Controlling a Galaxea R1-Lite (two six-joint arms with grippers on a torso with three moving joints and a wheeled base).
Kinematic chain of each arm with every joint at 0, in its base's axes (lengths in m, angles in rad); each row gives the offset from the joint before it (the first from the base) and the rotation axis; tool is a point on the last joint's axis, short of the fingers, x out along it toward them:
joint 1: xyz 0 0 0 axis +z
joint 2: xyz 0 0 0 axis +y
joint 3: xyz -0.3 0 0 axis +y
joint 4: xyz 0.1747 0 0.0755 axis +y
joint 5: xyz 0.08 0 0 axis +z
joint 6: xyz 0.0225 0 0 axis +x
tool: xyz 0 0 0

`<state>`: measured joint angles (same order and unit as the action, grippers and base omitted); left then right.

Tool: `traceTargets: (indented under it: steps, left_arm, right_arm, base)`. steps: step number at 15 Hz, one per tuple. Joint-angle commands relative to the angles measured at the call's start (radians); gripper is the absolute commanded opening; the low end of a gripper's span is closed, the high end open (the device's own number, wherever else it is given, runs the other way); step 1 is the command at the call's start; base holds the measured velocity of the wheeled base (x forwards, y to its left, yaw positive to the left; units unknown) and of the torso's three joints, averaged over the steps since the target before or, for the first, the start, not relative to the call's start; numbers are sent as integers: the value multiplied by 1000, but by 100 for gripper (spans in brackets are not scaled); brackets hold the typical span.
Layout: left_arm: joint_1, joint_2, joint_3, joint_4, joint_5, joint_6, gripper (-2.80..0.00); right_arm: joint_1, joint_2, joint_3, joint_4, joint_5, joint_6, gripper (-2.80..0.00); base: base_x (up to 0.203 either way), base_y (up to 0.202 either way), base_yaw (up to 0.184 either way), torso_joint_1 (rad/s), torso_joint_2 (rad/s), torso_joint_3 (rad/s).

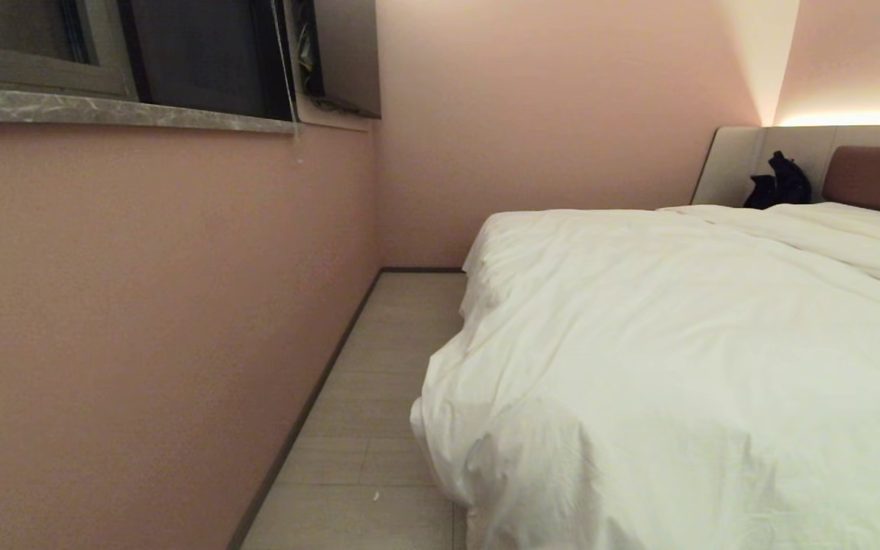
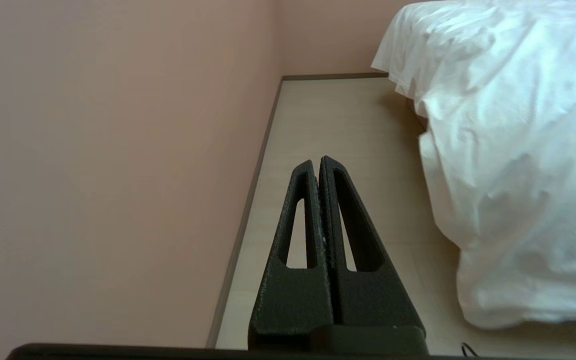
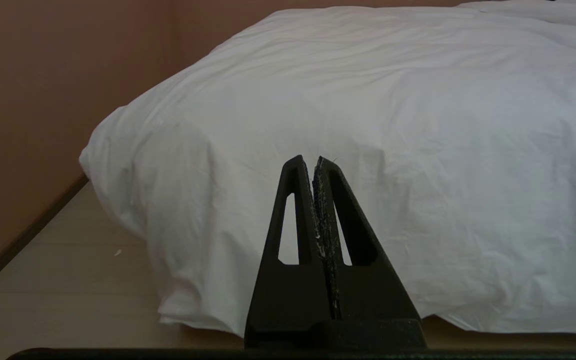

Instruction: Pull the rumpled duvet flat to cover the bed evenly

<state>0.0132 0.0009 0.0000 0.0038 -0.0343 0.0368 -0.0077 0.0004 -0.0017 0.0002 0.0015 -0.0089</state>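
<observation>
Left gripper [image 2: 319, 161] pressed fully together, empty, poised above pale plank floor [image 2: 348, 130] in the aisle between wall and bed, clear of the bedding. Right gripper [image 3: 308, 161] likewise clamped tight on nothing, aimed at the near draped side of the duvet [image 3: 368, 125], apart from it. Neither gripper seen from the head camera.

Floor of light wood-look boards [image 1: 379, 397] at 6 to 7 o'clock in the head view, edged by a dark skirting strip. Plain pink wall [image 1: 142, 305] filling 9 o'clock, with a grey marbled windowsill [image 1: 119, 111] and dark window frame [image 1: 203, 53] up at 11 o'clock. No readable writing or labels anywhere.

White duvet [image 1: 677, 344] from 5 to 3 o'clock, spread over the bed [image 1: 753, 164], hanging down the near edge and corner almost to the floor, softly wrinkled, with a long fold toward the head end. Farther off at 2 o'clock, pale grey panels with brown padded headboard [image 1: 875, 179], a small black object [image 1: 780, 183] against them, and a warm light strip [image 1: 852, 120] above.
</observation>
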Motion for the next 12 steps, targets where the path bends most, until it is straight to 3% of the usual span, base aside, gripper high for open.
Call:
traceTargets:
  steps: [1, 8, 12]
  left_arm:
    - [1, 1, 0, 1, 1, -2, -280]
    - [1, 1, 0, -1, 8, -20, -280]
    - [1, 1, 0, -1, 8, -20, -280]
  right_arm:
    - [0, 0, 0, 0, 0, 0, -280]
    - [0, 0, 0, 0, 0, 0, -280]
    - [0, 0, 0, 0, 0, 0, -280]
  base:
    - [-193, 0, -1, 1, 1, 1]
    - [-192, 0, 2, 2, 3, 2]
    - [-31, 0, 0, -1, 1, 1]
